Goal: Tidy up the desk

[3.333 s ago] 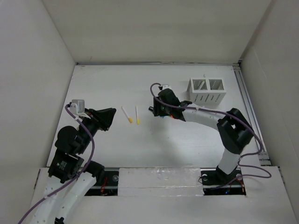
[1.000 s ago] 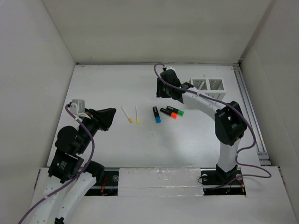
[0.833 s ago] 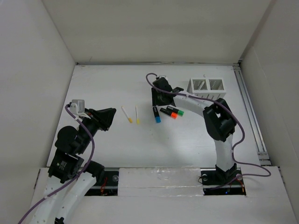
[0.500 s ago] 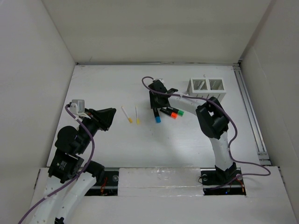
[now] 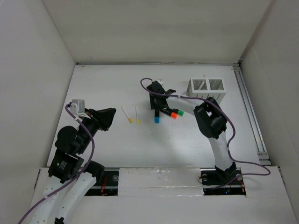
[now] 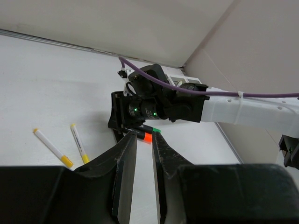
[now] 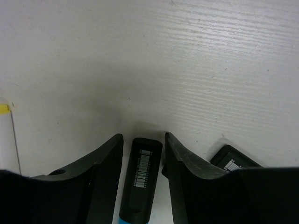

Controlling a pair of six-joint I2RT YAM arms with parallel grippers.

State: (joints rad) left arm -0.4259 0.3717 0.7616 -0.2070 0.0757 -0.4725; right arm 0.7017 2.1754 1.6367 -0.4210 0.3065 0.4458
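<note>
The white desk (image 5: 117, 149) holds a black marker with a blue cap (image 5: 157, 118), one with an orange cap (image 5: 174, 114) and one with a green cap (image 5: 180, 112). My right gripper (image 5: 156, 105) is low over the blue marker's black end. In the right wrist view its jaws (image 7: 142, 140) are open and straddle that marker (image 7: 141, 179) with small gaps on both sides. My left gripper (image 5: 108, 117) hangs at the left. Its fingers (image 6: 144, 135) are empty with a narrow gap between them.
Two white pens with yellow tips (image 5: 126, 114) (image 5: 137, 115) lie left of the markers. A white two-compartment slotted box (image 5: 206, 89) stands at the back right. A metal rail (image 5: 248, 109) runs along the desk's right edge. White walls enclose the desk.
My right gripper came down from above the markers to around the blue marker's black end. The left arm has not moved.
</note>
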